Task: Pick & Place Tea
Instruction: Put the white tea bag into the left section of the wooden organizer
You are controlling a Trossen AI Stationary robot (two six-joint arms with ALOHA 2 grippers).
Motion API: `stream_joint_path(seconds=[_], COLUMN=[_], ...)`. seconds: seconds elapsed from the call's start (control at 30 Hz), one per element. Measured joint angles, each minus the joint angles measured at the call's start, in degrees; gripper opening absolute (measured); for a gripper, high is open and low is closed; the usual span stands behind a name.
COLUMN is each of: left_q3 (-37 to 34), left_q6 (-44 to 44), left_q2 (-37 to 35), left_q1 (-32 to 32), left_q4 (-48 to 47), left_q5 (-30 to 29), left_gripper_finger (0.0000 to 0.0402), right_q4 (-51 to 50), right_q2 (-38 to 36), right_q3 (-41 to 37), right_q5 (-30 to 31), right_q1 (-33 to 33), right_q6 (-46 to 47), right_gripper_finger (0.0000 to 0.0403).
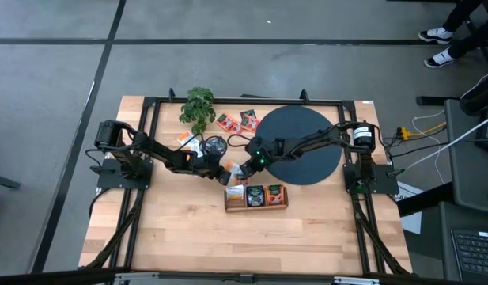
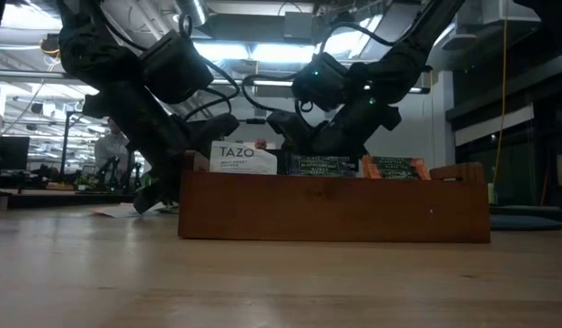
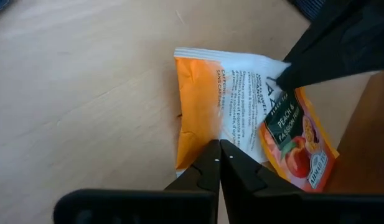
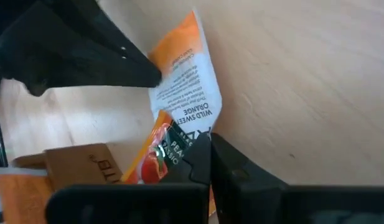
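A white-and-orange tea packet (image 3: 223, 93) sits between my two grippers, just beyond the wooden tray (image 1: 256, 197). It also shows in the right wrist view (image 4: 185, 74). An orange-red peach tea packet (image 3: 299, 146) overlaps one end of it. My left gripper (image 3: 218, 149) is shut on one edge, and my right gripper (image 4: 208, 148) is shut at the opposite end. In the high view the left gripper (image 1: 225, 169) and the right gripper (image 1: 246, 166) nearly meet. Three packets stand in the tray. My left gripper pinches the white-and-orange packet's edge (image 3: 211, 135) between its two fingers, where the orange part meets the white. It slants down from the table's left side. Whether the packet is clear of the table I cannot tell. My right gripper is shut at the packet's printed end (image 4: 201, 124), slanting down from the table's right side. The peach packet's top (image 4: 163, 149) lies right beside the fingers. Whether they pinch one packet or both I cannot tell.
A black disc (image 1: 307, 150) lies at the right under my right arm. A small green plant (image 1: 198, 107) stands at the far left. Loose tea packets (image 1: 237, 122) lie at the far side, another (image 1: 186, 140) by my left arm. Bare wood lies in front of the tray.
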Motion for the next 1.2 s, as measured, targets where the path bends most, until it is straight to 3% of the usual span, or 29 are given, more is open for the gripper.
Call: stream_joint_path(seconds=[0.23,0.5,0.83,1.0,1.2], left_q3=[-0.4,-0.2,0.0,0.1,0.1], left_q6=[8.3,10.4,18.8,23.2,23.3], left_q2=[-5.3,-17.4,-34.9,-40.3,-40.3], left_q1=[0.5,3.0,5.7,8.3,11.6], left_q4=[-2.5,-7.8,-10.5,-14.7,-15.5], left_q5=[4.4,6.8,4.4,6.5,10.9], left_gripper_finger=[0.0011,0.0016,0.0019,0.0057,0.013], right_q4=[-8.7,-25.3,-44.4,-48.7,-48.5], right_q2=[-2.2,-3.2,-3.4,-3.4,-3.4], right_q3=[4.6,16.0,30.8,34.0,35.9], right_q5=[-0.4,1.9,3.9,3.9,0.4], right_q1=[-0.6,-2.5,-5.1,-5.8,-5.7], right_q6=[-8.5,-24.7,-43.4,-46.8,-48.2], right_gripper_finger=[0.0002,0.0002,0.0001,0.0,0.0])
